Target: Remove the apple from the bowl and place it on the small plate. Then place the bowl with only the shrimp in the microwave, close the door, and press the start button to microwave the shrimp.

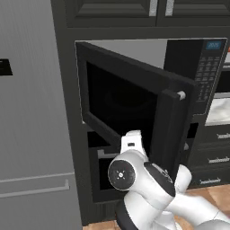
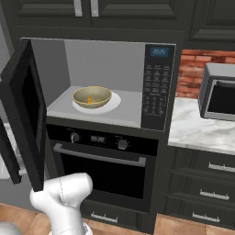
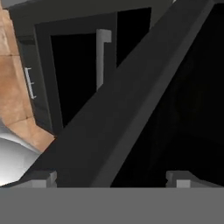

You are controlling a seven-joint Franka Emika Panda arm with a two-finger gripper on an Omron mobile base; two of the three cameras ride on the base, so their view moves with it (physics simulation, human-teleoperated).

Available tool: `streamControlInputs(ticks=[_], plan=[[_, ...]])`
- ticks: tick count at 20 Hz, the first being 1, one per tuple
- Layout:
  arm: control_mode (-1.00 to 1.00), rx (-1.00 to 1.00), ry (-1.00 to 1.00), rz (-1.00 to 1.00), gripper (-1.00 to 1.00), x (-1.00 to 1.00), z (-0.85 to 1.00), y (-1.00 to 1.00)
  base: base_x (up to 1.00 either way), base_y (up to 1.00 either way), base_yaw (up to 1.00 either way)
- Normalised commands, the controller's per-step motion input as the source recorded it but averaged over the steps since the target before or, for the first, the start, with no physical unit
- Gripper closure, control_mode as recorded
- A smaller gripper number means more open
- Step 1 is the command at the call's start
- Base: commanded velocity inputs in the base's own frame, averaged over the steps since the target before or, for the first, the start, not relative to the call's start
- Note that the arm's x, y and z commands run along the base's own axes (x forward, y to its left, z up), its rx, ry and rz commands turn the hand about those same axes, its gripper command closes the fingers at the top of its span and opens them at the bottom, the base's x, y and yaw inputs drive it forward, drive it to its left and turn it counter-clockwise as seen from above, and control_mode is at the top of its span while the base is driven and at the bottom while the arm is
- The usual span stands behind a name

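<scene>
In the left base view, the microwave [image 1: 197,67] is sitting built into the dark cabinet wall, its keypad panel with a blue display at the upper right. The door [image 1: 134,112] is standing partly open, swung out toward the camera, its dark glass window facing left and its long vertical bar handle [image 1: 168,130] along the free edge. The arm [image 1: 143,184] is rising from the lower right, its white links bunching just below the door's lower edge. A grey refrigerator [image 1: 31,134] is filling the left side.

In the right base view, the door [image 2: 25,110] is hanging open at the left edge of the grey microwave [image 2: 156,82] cavity. The bowl [image 2: 92,96] is resting on the white round tray [image 2: 114,102] near the middle of the cavity floor, and the orange shrimp [image 2: 89,99] is lying inside it. The lower oven [image 2: 103,160] is sitting directly beneath, and a silver toaster oven [image 2: 220,92] is standing on the marble counter [image 2: 202,131] at the right. The arm's [image 2: 64,197] white elbow is showing at the bottom left.

In the hand view, the gripper [image 3: 111,177] is standing spread wide with nothing between its fingertips [image 3: 43,178], and the door's [image 3: 131,109] dark edge is running diagonally across just ahead of them. The lower oven's grey handle [image 3: 103,57] is showing behind.
</scene>
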Motion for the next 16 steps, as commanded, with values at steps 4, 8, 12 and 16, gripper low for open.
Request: streamControlInputs(ticks=[4, 8, 12, 16], plan=[[-1.0, 0.03, 0.0, 0.0, -1.0, 0.64, 0.01, -0.72, 0.0, 0.0, 0.0], [-1.0, 0.03, 0.0, 0.01, -1.0, 0.78, 0.0, -0.5, 0.0, 0.0, 0.0], [-1.0, 0.01, 0.0, 0.07, -1.0, 0.88, 0.0, -0.07, 0.0, 0.0, 0.0], [-1.0, 0.04, 0.0, 0.12, -1.0, 0.82, 0.0, -0.32, 0.0, 0.0, 0.0]])
